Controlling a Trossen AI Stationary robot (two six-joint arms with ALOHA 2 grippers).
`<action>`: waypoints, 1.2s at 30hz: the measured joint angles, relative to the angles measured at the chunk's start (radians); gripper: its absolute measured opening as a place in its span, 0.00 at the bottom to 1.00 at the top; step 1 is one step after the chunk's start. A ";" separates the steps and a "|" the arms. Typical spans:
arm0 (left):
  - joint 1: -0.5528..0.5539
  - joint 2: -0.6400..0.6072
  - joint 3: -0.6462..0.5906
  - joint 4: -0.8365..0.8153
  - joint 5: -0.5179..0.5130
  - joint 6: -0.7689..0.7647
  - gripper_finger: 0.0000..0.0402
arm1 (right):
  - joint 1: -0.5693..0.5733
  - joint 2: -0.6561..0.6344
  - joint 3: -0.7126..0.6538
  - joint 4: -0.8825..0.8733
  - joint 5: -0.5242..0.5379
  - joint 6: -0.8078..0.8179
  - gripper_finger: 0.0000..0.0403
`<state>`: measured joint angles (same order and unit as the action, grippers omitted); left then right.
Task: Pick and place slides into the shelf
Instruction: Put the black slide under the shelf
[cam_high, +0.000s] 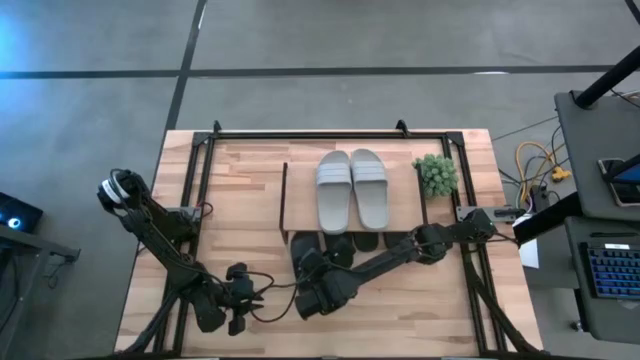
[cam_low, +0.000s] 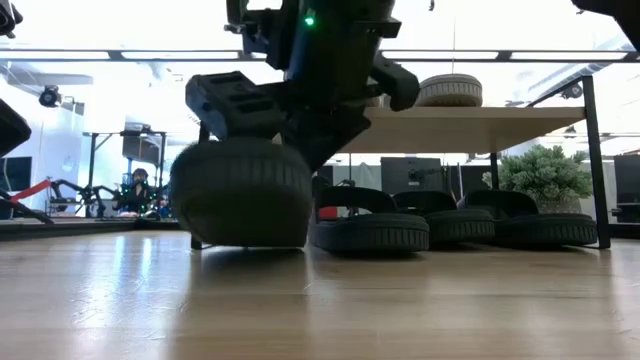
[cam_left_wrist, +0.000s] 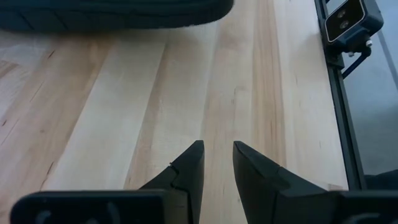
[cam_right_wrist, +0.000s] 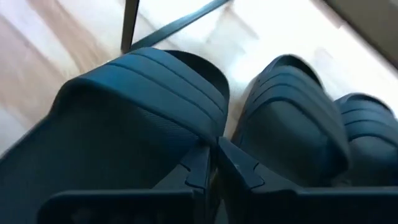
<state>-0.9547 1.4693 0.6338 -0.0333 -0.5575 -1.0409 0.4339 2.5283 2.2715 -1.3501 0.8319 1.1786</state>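
Observation:
The shelf (cam_high: 300, 205) stands mid-table with its light wood top board (cam_low: 470, 128) on thin black side frames. The grey-white pair (cam_high: 352, 188) lies on top. Three black slides (cam_low: 370, 228) (cam_low: 450, 222) (cam_low: 540, 226) rest sole-down on the table under the board. My right gripper (cam_high: 312, 278) is just in front of the shelf's left end, shut on a fourth black slide (cam_high: 303, 258) (cam_low: 240, 190). My left gripper (cam_high: 252, 298), open, hovers over bare wood near the table's near edge, to the left of that slide. My right gripper (cam_right_wrist: 214, 152) pinches the black slide's side rim (cam_right_wrist: 205, 140) beside the ribbed strap (cam_right_wrist: 149, 87), between its two fingers. The fingers come from the near side, slanting down toward the shelf. In the low view the slide sits low; whether it touches the wood I cannot tell.
A small green plant (cam_high: 436, 175) (cam_low: 540, 175) stands at the shelf's right end. Black frame rails (cam_high: 200, 190) run along the table's left, right and far sides. Bare wood (cam_left_wrist: 155, 112) lies in front of the shelf and around my left gripper (cam_left_wrist: 217, 158).

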 joint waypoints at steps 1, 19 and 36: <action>0.000 0.000 0.000 0.000 0.000 0.000 0.18 | -0.001 0.001 0.000 0.005 -0.012 0.000 0.05; 0.000 0.000 0.000 0.000 0.006 0.000 0.18 | 0.036 0.002 0.032 0.006 -0.160 -0.066 0.39; 0.000 0.000 0.000 0.000 0.008 0.000 0.18 | 0.095 0.019 0.062 0.194 -0.623 0.183 0.22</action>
<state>-0.9550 1.4693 0.6338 -0.0338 -0.5495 -1.0405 0.5292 2.5477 2.3337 -1.1557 0.2087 1.3620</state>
